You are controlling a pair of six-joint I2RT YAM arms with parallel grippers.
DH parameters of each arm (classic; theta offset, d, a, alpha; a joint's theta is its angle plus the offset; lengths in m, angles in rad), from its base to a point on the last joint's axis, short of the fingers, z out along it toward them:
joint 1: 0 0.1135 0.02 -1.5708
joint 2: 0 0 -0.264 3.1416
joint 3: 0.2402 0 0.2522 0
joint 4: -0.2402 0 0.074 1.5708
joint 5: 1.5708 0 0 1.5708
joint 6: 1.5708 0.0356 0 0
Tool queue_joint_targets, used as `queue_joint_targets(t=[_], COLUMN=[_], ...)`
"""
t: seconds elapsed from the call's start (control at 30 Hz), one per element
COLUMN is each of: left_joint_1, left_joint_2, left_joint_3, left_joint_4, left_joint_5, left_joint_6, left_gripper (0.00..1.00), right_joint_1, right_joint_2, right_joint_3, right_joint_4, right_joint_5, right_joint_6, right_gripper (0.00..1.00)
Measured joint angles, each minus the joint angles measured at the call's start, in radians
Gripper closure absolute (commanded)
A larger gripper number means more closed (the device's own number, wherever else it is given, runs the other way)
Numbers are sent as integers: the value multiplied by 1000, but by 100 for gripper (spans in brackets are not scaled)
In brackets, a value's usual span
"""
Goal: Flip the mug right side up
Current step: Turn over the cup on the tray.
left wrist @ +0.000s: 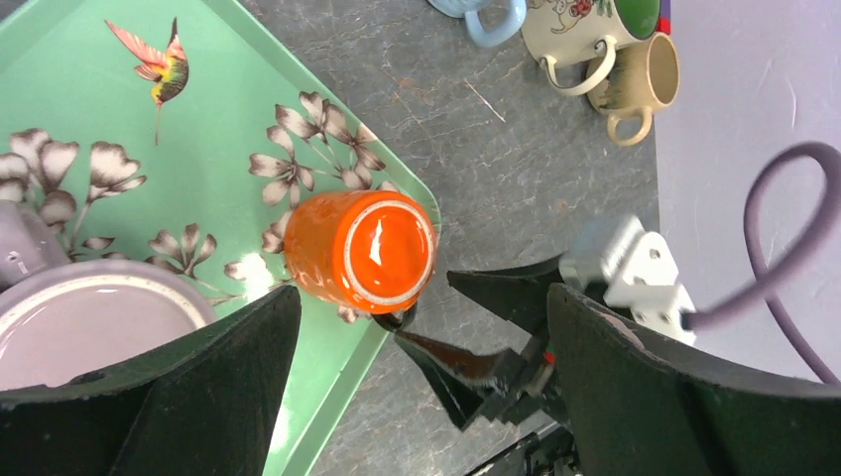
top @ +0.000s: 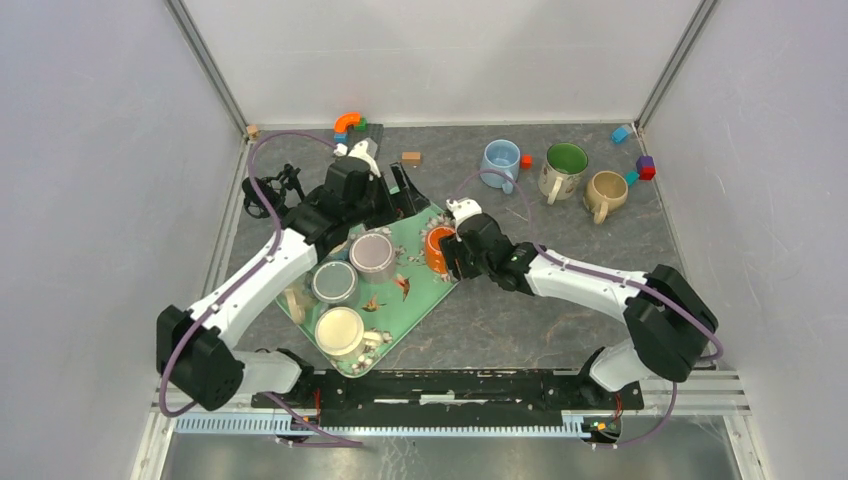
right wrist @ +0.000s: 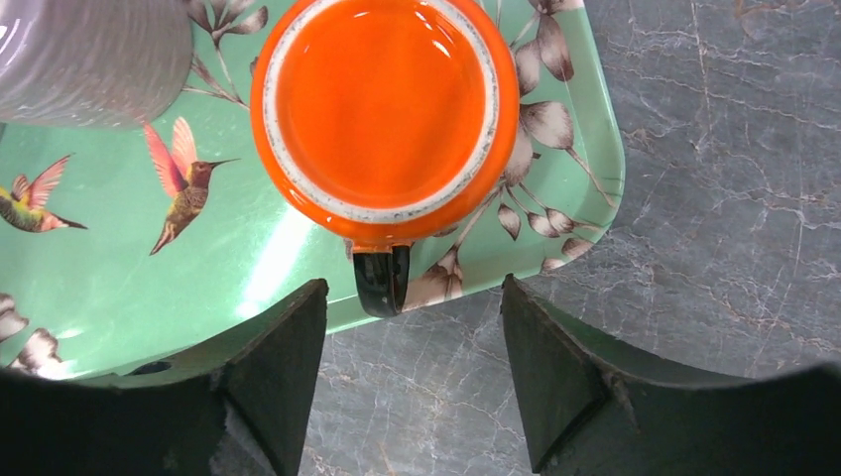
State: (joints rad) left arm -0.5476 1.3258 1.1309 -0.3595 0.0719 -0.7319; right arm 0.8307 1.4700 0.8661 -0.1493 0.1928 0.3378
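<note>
The orange mug is found upside down on the green tray, with its glazed base facing up. It stands at the tray's right-hand corner, just inside the rim. Its dark handle projects outward over the rim towards the right arm.

The right pincer is positioned just beside the mug, at the level of the handle. Its jaws are set partly apart, one on each side of the handle. In the right wrist view a gap is seen between the handle and each finger, so no contact is recorded. The handle lies nearer the finger on the left of that view. Nothing is held by this pincer.

The left pincer is held above the tray's far side, apart from the mug. Its jaws are spread wide and carry nothing. In the left wrist view the mug is seen beyond the gap between its fingers, with the right pincer close against the handle.

A lavender cup stands on the tray to the left of the mug, near it but not touching. Three upright mugs are noted on the grey worktop well apart, towards the far right.
</note>
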Motion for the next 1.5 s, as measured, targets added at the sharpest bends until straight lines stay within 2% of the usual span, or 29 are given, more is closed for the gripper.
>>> queue_joint_targets(t=[0.17,0.47,0.7,0.8,0.9,1.07,1.3,1.5], left_joint_1=[13,30,31,31,34,37,42,42], left_joint_2=[-69,-117,-132,-141,-153,-173,-182,-197], left_joint_3=[-35,-107,-157,-171,-189,-223,-248,-281], left_joint_4=[-7,-8,-4,0,18,47,107,181], left_joint_5=[9,11,19,32,48,79,134,182], left_joint_6=[34,38,38,37,37,36,16,-30], left_gripper=[0,0,0,0,0,0,0,0], right_joint_1=[20,32,32,32,32,17,-61,-149], right_joint_2=[67,136,159,164,164,163,93,-9], right_joint_3=[52,101,114,119,119,125,112,82], right_joint_4=[-24,-34,-42,-40,-40,-42,-1,111], right_joint_5=[23,38,45,48,46,18,-135,-272], right_joint_6=[17,44,58,60,58,54,59,109], right_gripper=[46,61,81,94,100,100,100,100])
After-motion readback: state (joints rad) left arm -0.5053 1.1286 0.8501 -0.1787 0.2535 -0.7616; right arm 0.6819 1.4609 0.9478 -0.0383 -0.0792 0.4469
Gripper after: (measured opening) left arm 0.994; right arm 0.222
